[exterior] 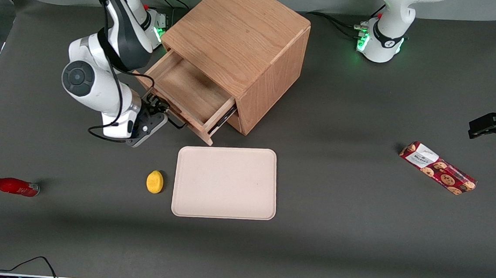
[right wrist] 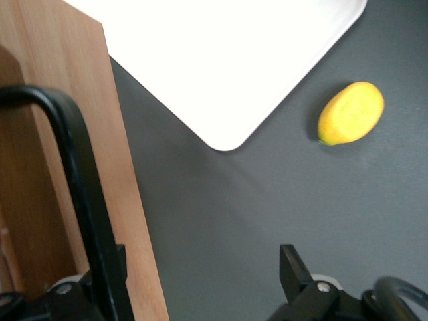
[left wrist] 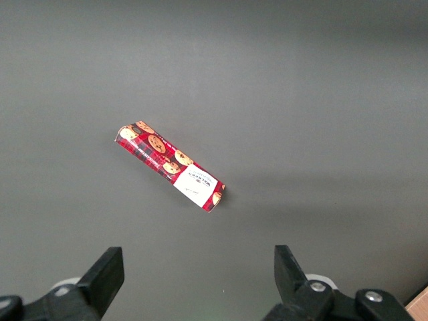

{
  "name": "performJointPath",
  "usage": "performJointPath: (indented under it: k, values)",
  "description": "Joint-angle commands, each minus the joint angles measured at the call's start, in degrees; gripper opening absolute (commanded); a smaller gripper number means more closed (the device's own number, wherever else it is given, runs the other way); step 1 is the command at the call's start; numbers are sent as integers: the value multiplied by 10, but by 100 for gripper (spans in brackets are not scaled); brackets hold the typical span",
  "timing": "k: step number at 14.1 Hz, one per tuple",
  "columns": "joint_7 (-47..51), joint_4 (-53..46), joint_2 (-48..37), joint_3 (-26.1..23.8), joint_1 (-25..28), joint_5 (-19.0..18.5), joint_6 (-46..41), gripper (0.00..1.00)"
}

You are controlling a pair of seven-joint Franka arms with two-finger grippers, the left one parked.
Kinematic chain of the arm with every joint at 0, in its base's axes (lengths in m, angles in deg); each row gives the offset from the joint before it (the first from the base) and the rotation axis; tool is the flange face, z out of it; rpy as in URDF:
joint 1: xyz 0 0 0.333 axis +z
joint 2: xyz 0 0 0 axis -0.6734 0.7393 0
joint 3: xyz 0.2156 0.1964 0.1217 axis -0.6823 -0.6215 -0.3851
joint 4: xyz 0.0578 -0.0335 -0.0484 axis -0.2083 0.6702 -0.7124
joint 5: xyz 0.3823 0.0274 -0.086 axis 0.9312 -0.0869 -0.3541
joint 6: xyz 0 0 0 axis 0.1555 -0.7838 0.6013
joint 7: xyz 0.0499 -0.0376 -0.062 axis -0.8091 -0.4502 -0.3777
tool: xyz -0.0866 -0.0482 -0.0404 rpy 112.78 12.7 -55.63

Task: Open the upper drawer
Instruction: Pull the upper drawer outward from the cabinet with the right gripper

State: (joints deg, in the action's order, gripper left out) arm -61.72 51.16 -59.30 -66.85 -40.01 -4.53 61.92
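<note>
Already we see the upper drawer (exterior: 188,92) drawn well out of the wooden cabinet (exterior: 241,47), its bare tray exposed. Our jaws (exterior: 162,111) sit at the drawer's front, spread apart, the black bar handle (right wrist: 80,200) lying between them against one finger, unclamped. We judge the pull nearly complete; next, we back clear of the handle, above the surface (exterior: 356,207).

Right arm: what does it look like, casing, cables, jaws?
The right arm has glossy white shells with dark grey joint sections and a round grey cap on one joint. Black cables run along it, strapped on with a black band. Its base glows green. The gripper, at the upper drawer front, is white-bodied with black jaws.
</note>
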Motion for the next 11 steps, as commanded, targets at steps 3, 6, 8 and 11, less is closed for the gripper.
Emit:
performJointPath:
  k: [3,6,8,11]
  values:
    - [-26,-15,15,32,-3,-16,9,100]
    - [-37,-20,17,43,-5,-15,13,100]
    - [-38,-31,19,48,-6,-14,13,100]
    - [-38,-40,24,57,-7,-15,13,100]
